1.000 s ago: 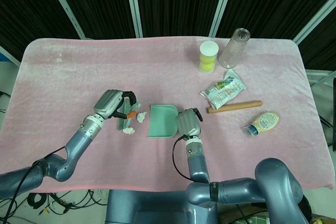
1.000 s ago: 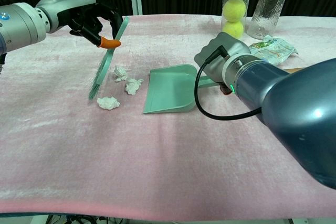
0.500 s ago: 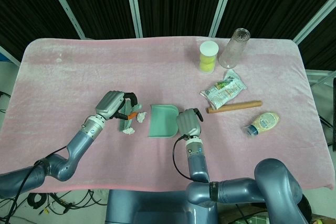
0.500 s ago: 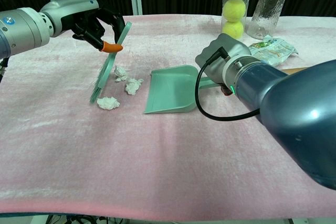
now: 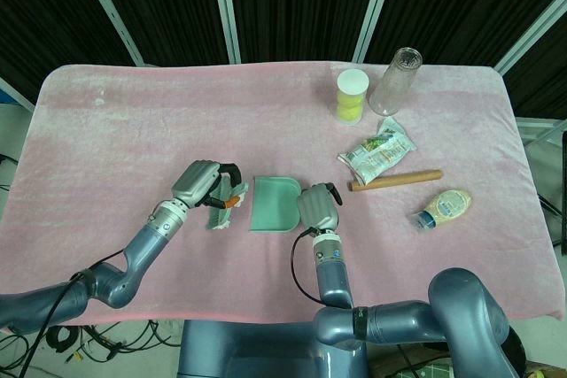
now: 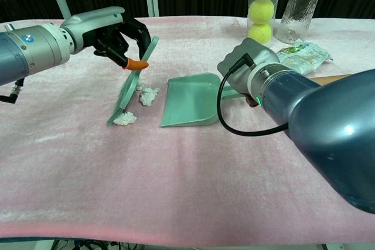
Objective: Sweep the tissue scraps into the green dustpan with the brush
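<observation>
My left hand [image 6: 114, 30] [image 5: 200, 182] grips a green brush [image 6: 133, 81] [image 5: 218, 206], tilted, its bristles down on the pink cloth. White tissue scraps [image 6: 149, 95] lie between the brush and the green dustpan [image 6: 190, 100] [image 5: 272, 204]; one scrap [image 6: 123, 119] sits right at the bristles. The dustpan lies flat with its mouth toward the scraps. My right hand [image 6: 249, 62] [image 5: 318, 206] holds the dustpan's handle at its right end.
At the back right stand a tube of tennis balls [image 5: 351, 96] and a clear glass [image 5: 396, 81]. A snack packet [image 5: 378, 150], a wooden rod [image 5: 395, 181] and a squeeze bottle [image 5: 442, 208] lie right of the dustpan.
My left hand has carried the brush rightward toward the dustpan, pushing the scraps closer to its mouth. The right hand and dustpan have not moved.
</observation>
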You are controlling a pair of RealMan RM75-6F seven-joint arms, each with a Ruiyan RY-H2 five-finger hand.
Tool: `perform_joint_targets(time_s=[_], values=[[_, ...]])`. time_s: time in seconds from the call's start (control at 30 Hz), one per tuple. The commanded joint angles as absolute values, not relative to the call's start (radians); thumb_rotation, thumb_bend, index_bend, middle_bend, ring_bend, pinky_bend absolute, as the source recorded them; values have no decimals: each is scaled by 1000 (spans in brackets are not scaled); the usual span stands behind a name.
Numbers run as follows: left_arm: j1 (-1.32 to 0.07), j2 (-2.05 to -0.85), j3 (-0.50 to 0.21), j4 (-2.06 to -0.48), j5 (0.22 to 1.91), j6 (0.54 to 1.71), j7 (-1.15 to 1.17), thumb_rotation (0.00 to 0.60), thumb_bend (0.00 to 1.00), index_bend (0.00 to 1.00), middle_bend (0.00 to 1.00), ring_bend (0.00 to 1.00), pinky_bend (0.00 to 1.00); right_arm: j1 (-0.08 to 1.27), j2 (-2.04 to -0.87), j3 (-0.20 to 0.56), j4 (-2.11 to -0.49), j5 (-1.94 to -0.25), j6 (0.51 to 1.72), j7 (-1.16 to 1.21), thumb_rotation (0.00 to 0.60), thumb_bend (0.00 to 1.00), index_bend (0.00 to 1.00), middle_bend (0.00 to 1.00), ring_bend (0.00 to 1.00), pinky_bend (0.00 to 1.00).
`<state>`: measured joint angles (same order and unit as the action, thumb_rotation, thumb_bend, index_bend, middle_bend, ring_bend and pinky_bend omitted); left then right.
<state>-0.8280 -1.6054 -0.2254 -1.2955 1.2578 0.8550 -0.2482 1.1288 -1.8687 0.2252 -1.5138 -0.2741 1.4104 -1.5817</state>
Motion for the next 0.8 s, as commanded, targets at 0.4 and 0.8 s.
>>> perform_joint_targets(time_s=[0.4, 0.8], values=[[-884, -1786, -283, -1268, 1297, 943, -264, 600, 531, 762, 854, 853, 950, 1127, -1866, 228, -1529, -281, 1420, -1585, 600, 667, 899, 838, 852, 693], [-890, -1810, -331, -1277, 1308, 1014, -277, 600, 531, 762, 855, 853, 951, 1124, -1864, 228, -1542, -286, 1432, -1589, 600, 667, 899, 838, 852, 693]])
